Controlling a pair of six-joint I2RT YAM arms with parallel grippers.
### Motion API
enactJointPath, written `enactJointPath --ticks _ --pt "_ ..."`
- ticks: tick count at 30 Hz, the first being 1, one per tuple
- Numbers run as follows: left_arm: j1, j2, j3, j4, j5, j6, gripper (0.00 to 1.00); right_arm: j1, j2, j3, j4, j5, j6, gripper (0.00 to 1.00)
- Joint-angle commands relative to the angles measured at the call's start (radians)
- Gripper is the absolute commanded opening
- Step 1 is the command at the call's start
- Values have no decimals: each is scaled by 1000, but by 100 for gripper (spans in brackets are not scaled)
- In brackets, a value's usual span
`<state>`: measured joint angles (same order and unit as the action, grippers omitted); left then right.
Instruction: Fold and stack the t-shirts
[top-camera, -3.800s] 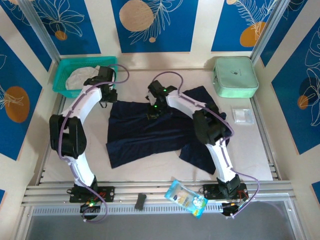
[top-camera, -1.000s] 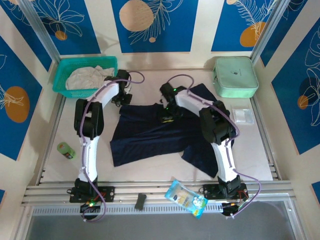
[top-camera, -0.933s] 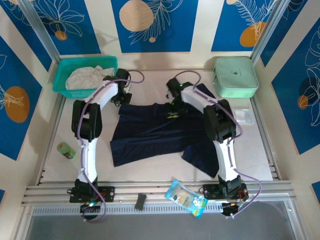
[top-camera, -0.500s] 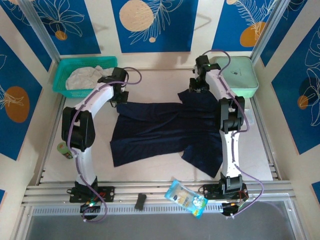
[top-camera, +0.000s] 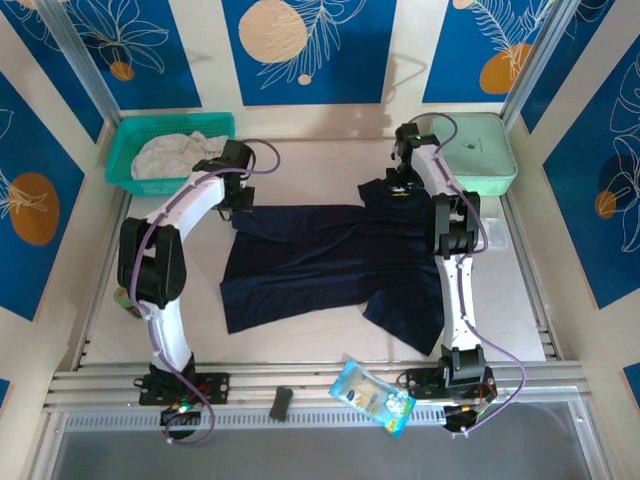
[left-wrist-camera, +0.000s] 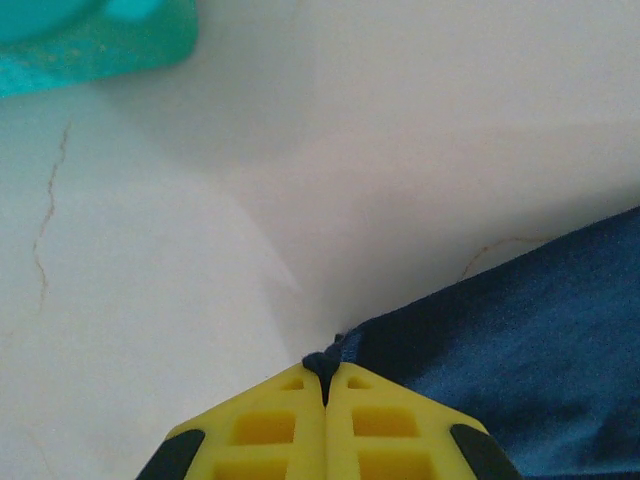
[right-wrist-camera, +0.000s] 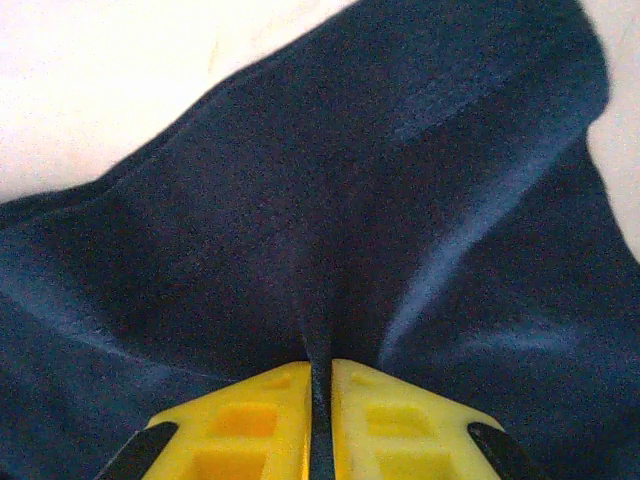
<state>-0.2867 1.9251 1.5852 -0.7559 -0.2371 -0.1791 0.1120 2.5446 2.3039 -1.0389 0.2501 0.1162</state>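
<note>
A large dark navy t-shirt (top-camera: 330, 260) lies spread across the middle of the table. My left gripper (top-camera: 238, 203) is shut on its far left corner (left-wrist-camera: 335, 352), the yellow fingers (left-wrist-camera: 270, 425) pinching a small tuft of cloth. My right gripper (top-camera: 400, 190) is partly open at a fold of the navy t-shirt (right-wrist-camera: 330, 230) at its far right edge, and the cloth rises in a ridge between the fingers (right-wrist-camera: 400, 420). A pale off-white t-shirt (top-camera: 170, 155) lies crumpled in the teal basket (top-camera: 120, 165) at the back left.
A mint-green case (top-camera: 480, 150) stands at the back right, just beside my right arm. A small clear packet (top-camera: 487, 230) lies right of the shirt. Near the front edge are a blue snack bag (top-camera: 372, 397) and a small dark object (top-camera: 281, 403). The basket's corner (left-wrist-camera: 90, 40) shows left of my left gripper.
Both grippers have moved: the right from the middle to the back right by the case, the left slightly right. The shirt lies about as wide as before.
</note>
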Motion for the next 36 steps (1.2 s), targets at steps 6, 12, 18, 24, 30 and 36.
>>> enactJointPath --ticks 6,12,18,24,30,36 --pt "-3 -89 -97 19 -24 -29 0 95 -161 -353 31 -74 93 14" --pt "-4 -93 -95 18 -22 -27 0 90 -197 -293 1 -14 81 21" --pt "-4 -104 -91 22 -13 -36 0 64 -202 -138 2 10 -16 29" --pt "-4 -91 -72 11 -10 -35 0 54 -76 47 -39 45 -141 30" --pt "-4 -81 -62 7 -9 -36 0 58 23 149 -10 4 -253 36" --pt "-4 -76 -63 5 -8 -34 0 62 67 207 28 -21 -263 42"
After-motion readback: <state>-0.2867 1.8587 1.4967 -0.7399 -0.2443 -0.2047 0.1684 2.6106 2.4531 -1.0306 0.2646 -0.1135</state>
